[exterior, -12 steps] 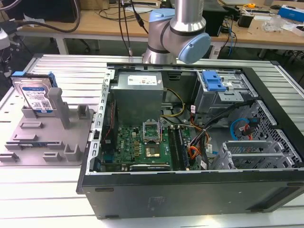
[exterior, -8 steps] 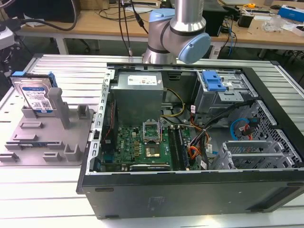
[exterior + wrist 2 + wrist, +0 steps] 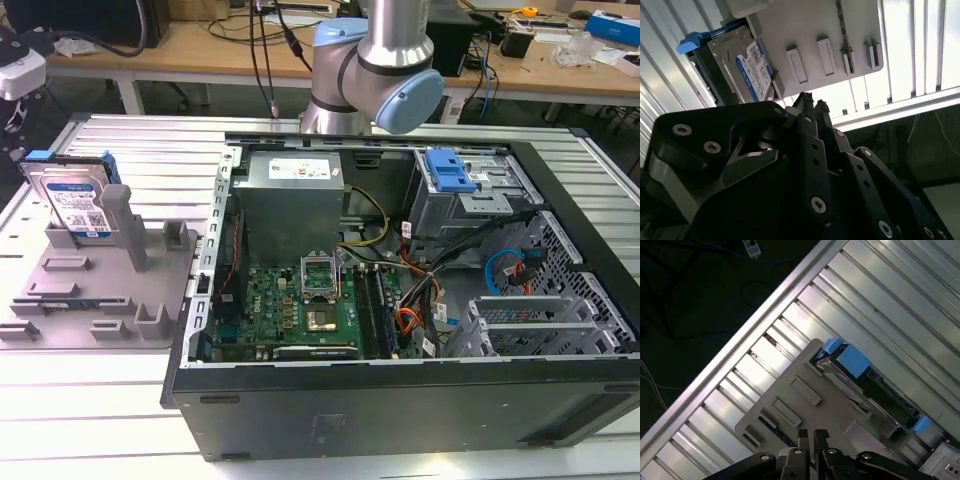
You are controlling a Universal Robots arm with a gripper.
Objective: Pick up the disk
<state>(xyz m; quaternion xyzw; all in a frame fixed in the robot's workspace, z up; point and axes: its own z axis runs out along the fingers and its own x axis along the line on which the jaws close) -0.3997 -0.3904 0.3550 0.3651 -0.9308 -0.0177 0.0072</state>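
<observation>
We are looking past our gripper (image 3: pixel 814 105), whose jaws are sitting narrow, nearly together, gripping nothing. Beyond it, well apart, the grey holder (image 3: pixel 840 30) is lying on the ribbed table (image 3: pixel 905 50), and the disk (image 3: pixel 747 65) is standing on edge in it. In the exterior view the holder is sitting left of the open computer case (image 3: pixel 400 410).

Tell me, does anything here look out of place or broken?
Nothing looks damaged or spilled. The case lies open with its insides bare, and the disk stands on edge in a grey holder beside it, not inside the case.
</observation>
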